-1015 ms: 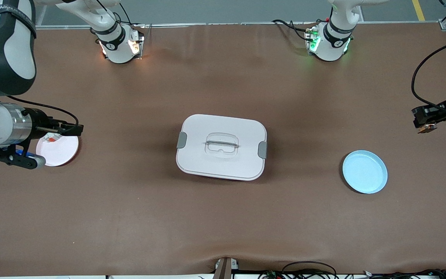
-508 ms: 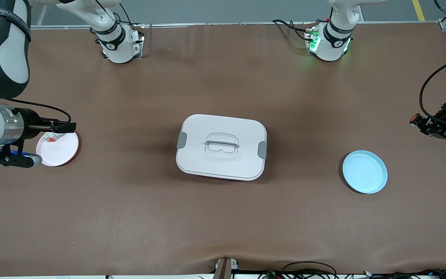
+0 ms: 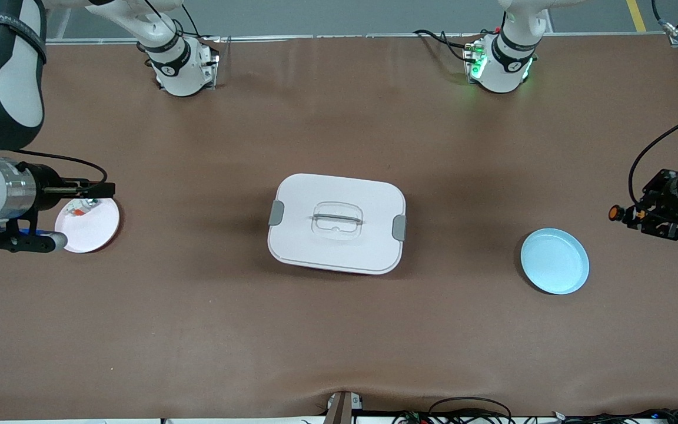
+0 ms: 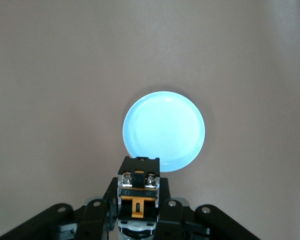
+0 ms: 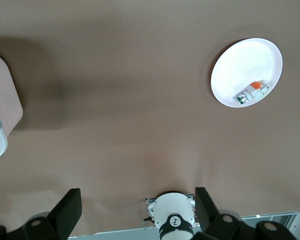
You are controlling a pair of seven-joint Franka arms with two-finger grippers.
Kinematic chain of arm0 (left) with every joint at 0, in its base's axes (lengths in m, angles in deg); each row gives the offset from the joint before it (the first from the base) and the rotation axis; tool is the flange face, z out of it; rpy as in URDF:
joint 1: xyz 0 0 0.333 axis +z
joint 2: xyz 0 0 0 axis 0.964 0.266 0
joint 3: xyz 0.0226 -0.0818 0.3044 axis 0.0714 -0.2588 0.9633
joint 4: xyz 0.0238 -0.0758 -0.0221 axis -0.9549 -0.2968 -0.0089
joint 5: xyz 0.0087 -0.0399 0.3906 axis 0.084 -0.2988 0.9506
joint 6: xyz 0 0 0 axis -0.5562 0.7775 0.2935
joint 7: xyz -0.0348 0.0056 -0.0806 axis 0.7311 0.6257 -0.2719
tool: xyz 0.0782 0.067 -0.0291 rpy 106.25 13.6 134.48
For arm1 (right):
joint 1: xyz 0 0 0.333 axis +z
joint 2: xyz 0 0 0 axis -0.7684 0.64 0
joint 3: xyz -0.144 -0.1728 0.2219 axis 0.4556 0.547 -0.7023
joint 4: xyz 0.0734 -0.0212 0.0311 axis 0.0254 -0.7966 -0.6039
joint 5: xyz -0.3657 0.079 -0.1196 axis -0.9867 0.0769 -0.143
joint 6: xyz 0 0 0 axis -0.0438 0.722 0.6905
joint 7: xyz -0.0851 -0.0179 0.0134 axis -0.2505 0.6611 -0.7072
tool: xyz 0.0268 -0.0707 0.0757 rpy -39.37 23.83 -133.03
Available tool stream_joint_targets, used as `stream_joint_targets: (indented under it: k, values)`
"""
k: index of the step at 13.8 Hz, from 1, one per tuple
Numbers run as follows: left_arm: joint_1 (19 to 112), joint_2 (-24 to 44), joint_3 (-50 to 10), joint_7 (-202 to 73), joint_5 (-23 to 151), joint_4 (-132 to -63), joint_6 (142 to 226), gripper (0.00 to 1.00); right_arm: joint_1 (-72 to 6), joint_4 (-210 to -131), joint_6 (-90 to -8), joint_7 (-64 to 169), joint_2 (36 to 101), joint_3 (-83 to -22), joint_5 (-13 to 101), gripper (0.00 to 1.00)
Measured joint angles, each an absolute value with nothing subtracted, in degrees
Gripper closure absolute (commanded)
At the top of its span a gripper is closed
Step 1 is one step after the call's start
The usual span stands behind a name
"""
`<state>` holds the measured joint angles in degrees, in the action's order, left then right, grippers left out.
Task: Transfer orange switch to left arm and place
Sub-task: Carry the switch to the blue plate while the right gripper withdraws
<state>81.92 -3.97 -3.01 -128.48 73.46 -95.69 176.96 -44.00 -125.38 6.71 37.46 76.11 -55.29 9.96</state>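
1. Front view, 9 o'clock end: the right gripper (image 3: 103,189) hangs over the upper rim of the white plate (image 3: 95,232). The right wrist view shows its jaws spread wide with nothing between them. This arm waits.
2. White plate sits at 9 o'clock of the box. It carries only a small white part (image 3: 83,206) with green and red bits, which is not the task item.
3. Box (image 3: 336,222) is at table centre, lid on and latches at both ends. Neither arm is over it.
4. Blue plate (image 3: 554,261) lies between 3 and 4 o'clock of the box, and it's empty.
5. Left gripper (image 3: 639,215) is over bare table at 2 o'clock of the blue plate, clamped on the orange switch (image 3: 615,212). The orange end points toward the box. In the left wrist view the switch (image 4: 138,192) sits straight between the jaws, with the plate (image 4: 164,131) dead ahead.
6. My read: this is the drop-off leg, and only placement on the blue plate is left.
7. How to do it well:
   - Move toward 8 o'clock until the switch is centred over the plate, not the rim.
   - Descend low before opening. The part is tiny and will likely bounce or roll off the shallow dish.
   - Open slowly and lift straight up.
   - Box is well apart, so there's no detour needed on this path.
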Motion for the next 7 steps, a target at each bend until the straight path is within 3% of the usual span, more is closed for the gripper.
stream_joint_targets:
  k: [3,7]
  values:
    - [82.99,-3.01,-3.01,-129.04,71.36,-102.02,184.37,1.00,-44.00,-125.41,6.78,37.65,76.11,-55.32,9.95,0.00]
    - [83.46,1.36,-3.05,-131.28,70.80,-103.89,189.36,1.00,-43.99,-125.59,6.81,37.68,76.10,-55.39,9.73,0.00]
